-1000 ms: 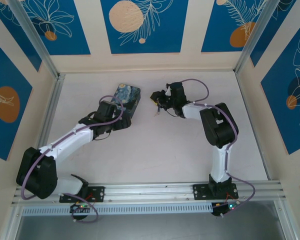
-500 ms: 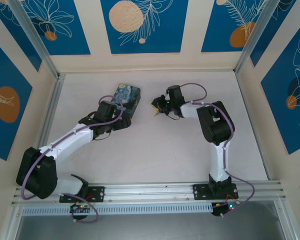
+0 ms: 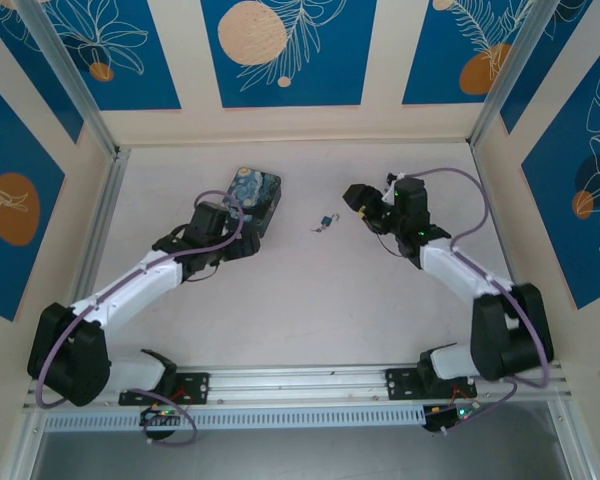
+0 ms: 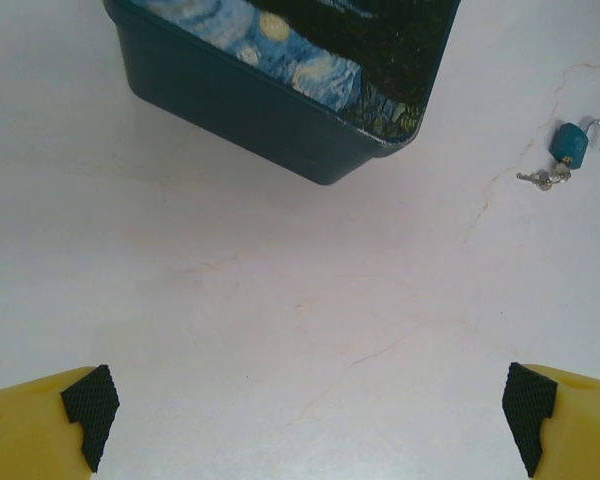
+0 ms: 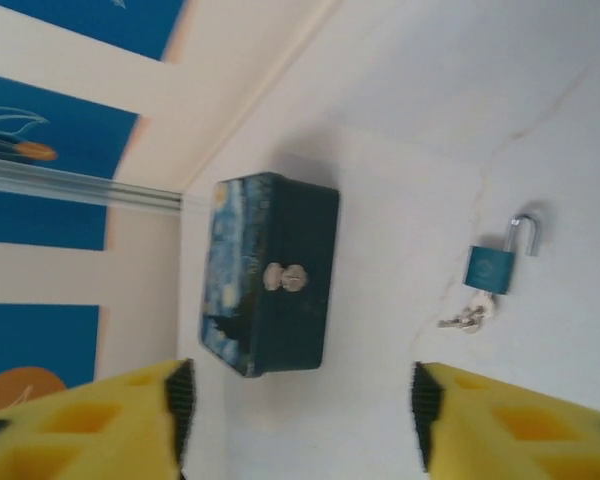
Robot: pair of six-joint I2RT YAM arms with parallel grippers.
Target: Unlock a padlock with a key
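Observation:
The small teal padlock (image 3: 326, 221) lies free on the white table between the two arms, and its thin shackle looks swung open (image 5: 492, 268) (image 4: 572, 144). The silvery key (image 5: 468, 319) (image 4: 540, 179) rests against the padlock's bottom end; I cannot tell whether it sits in the keyhole. My right gripper (image 3: 356, 199) (image 5: 300, 410) hovers open just right of the padlock with nothing between its yellow fingers. My left gripper (image 3: 238, 226) (image 4: 308, 425) stands wide open and empty at the near end of the Starry-Night box (image 3: 255, 196).
The box (image 4: 280, 70) (image 5: 270, 270) lies left of the padlock, its clasp (image 5: 283, 277) facing the right wrist camera. Patterned walls close in the table at the back and both sides. Bare tabletop (image 3: 310, 300) spreads in front of the padlock.
My right gripper has opened and drawn back to the right, leaving the padlock and key on the table. The right arm has swung outward. The left arm has barely moved.

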